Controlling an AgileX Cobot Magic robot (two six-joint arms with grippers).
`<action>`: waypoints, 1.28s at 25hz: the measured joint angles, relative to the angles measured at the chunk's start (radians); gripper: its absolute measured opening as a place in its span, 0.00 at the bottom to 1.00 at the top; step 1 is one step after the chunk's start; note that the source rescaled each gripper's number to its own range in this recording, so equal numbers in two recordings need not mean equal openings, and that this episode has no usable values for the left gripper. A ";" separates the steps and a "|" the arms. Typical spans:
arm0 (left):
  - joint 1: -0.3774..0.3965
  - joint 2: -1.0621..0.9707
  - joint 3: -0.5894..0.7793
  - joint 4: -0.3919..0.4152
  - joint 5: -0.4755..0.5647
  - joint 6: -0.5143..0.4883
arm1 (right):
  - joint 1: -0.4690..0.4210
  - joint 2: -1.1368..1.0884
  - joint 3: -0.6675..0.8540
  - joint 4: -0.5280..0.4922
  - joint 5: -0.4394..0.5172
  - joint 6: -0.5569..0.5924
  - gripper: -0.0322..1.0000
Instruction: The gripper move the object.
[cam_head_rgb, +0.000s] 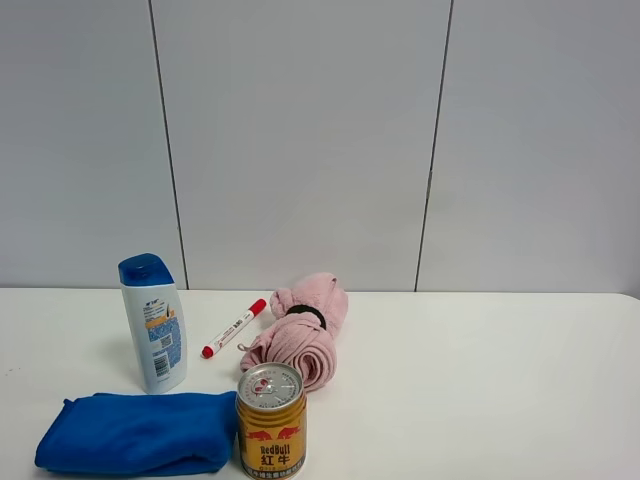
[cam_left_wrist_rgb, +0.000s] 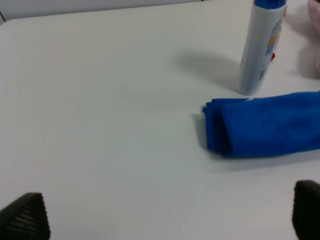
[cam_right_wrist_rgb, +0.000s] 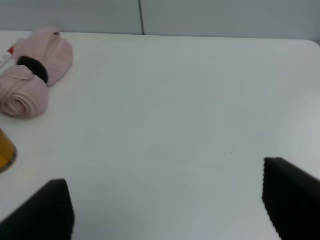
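The gold can (cam_head_rgb: 271, 422) with the red bulls logo and silver top stands upright at the table's front edge, just right of a blue cloth. Only its edge shows in the right wrist view (cam_right_wrist_rgb: 6, 150). No arm or gripper shows in the exterior view. In the left wrist view my left gripper (cam_left_wrist_rgb: 165, 215) is open and empty over bare table, short of the blue cloth; the can is out of that view. In the right wrist view my right gripper (cam_right_wrist_rgb: 167, 205) is open and empty, with the can off to one side and apart from it.
A white blue-capped bottle (cam_head_rgb: 153, 322) stands at the left, also in the left wrist view (cam_left_wrist_rgb: 261, 45). A folded blue cloth (cam_head_rgb: 140, 432) (cam_left_wrist_rgb: 265, 122) lies before it. A rolled pink towel (cam_head_rgb: 300, 330) (cam_right_wrist_rgb: 32, 70) and a red marker (cam_head_rgb: 233, 328) lie behind the can.
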 joint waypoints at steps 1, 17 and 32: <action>0.000 0.000 0.000 0.000 0.000 0.000 | 0.000 -0.012 0.000 0.000 0.004 0.019 0.65; 0.000 0.000 0.000 0.000 0.000 0.000 | 0.000 -0.188 0.290 0.005 -0.045 0.074 1.00; 0.000 0.000 0.000 0.000 0.000 0.000 | 0.000 -0.187 0.324 -0.044 -0.130 0.016 1.00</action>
